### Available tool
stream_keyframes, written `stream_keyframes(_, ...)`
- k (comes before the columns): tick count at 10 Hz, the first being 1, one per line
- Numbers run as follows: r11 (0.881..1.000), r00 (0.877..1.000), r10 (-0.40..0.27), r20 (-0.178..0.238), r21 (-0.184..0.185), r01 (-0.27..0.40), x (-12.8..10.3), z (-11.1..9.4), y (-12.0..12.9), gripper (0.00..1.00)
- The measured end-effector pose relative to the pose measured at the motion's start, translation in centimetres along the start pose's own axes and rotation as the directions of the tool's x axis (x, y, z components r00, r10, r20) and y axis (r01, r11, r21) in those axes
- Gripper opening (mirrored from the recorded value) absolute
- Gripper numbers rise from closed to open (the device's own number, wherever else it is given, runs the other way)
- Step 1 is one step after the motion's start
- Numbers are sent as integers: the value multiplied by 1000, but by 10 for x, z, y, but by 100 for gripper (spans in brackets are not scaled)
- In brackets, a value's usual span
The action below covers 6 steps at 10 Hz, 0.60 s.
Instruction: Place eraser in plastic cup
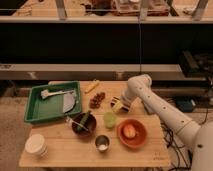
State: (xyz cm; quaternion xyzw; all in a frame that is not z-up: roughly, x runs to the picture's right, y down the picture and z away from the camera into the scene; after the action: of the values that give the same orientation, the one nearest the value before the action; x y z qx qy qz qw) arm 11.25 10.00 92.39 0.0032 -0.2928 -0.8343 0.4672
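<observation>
The eraser point(116, 105), a small black block with pale stripes, lies on the wooden table point(65, 152) right of centre, partly hidden by my gripper. My gripper point(121, 103) is down over it, open, with the fingers on either side of the block. The arm reaches in from the right, its white elbow point(138, 85) just above. The plastic cup point(109, 119), a small yellow-green tumbler, stands upright just in front of the eraser and slightly to its left.
Close around the cup are an orange bowl point(132, 133) with a fruit, a metal cup point(102, 143) and a dark bowl point(83, 124) with utensils. Grapes point(97, 99) lie left of the gripper. A green tray point(52, 102) sits at back left, a white cup point(36, 145) at front left.
</observation>
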Motion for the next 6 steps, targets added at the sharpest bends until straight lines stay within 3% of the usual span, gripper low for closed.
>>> stream_keyframes(1,1000,1000,-6,-6,1,6,1,0,0,73)
stream_keyframes(5,999,999,-34,-34,-11,34,3,-9,-1,35)
stream_keyframes(6,999,998,-33,-59,-20,32,4,-12,-2,23)
